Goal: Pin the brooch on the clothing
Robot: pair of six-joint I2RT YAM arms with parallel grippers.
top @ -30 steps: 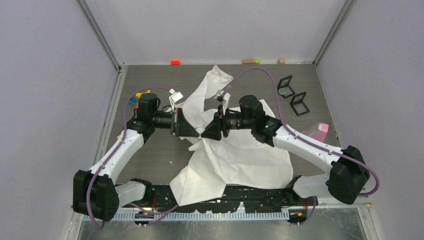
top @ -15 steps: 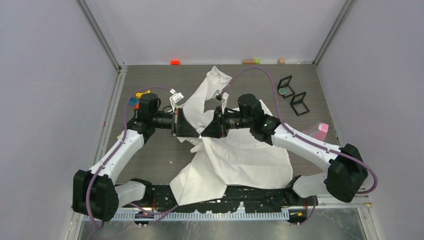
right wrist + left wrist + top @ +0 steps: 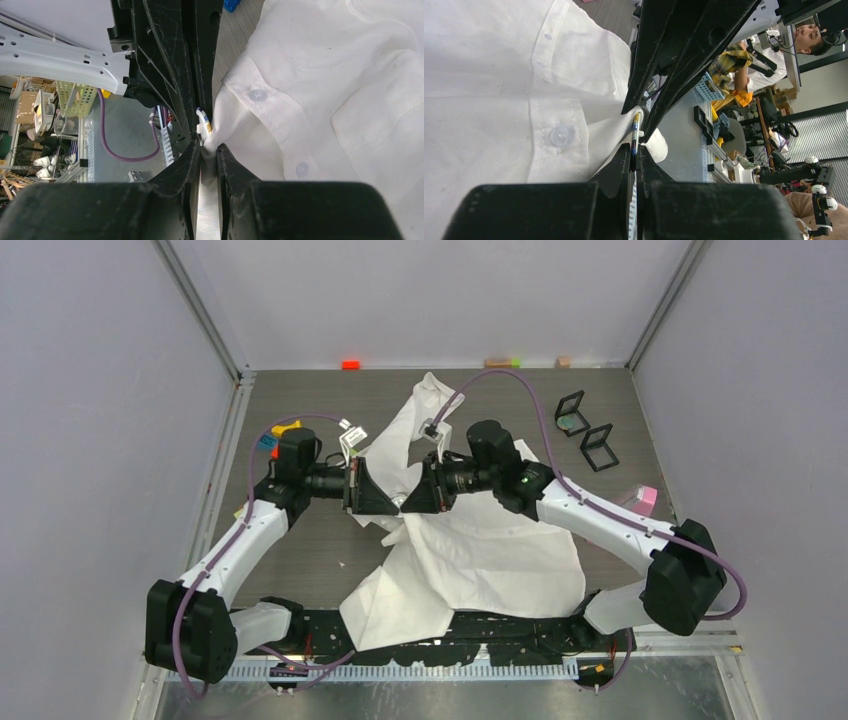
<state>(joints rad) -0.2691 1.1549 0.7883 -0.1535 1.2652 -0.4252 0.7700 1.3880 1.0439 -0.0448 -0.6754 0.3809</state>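
The white shirt (image 3: 480, 550) lies crumpled across the table's middle, a sleeve toward the back. My left gripper (image 3: 395, 501) is shut on the brooch (image 3: 636, 131), a thin piece seen edge-on with blue and yellow on it. My right gripper (image 3: 407, 506) meets it tip to tip and is shut on a raised fold of the shirt (image 3: 325, 75) beside the button placket. In the right wrist view the brooch (image 3: 202, 121) sits just above my right gripper (image 3: 209, 148), touching the pinched fold. In the left wrist view my left gripper (image 3: 635, 149) holds the brooch against the shirt (image 3: 484, 100).
Two black open frames (image 3: 572, 410) (image 3: 600, 447) stand at the back right. A pink object (image 3: 645, 496) lies near the right edge. Blue and orange small items (image 3: 272, 435) sit behind the left arm. Small blocks (image 3: 350, 364) line the back wall.
The right arm has swung left and slightly back, but the meeting point of the two grippers has stayed in place. The left gripper stays shut; the right one has just closed.
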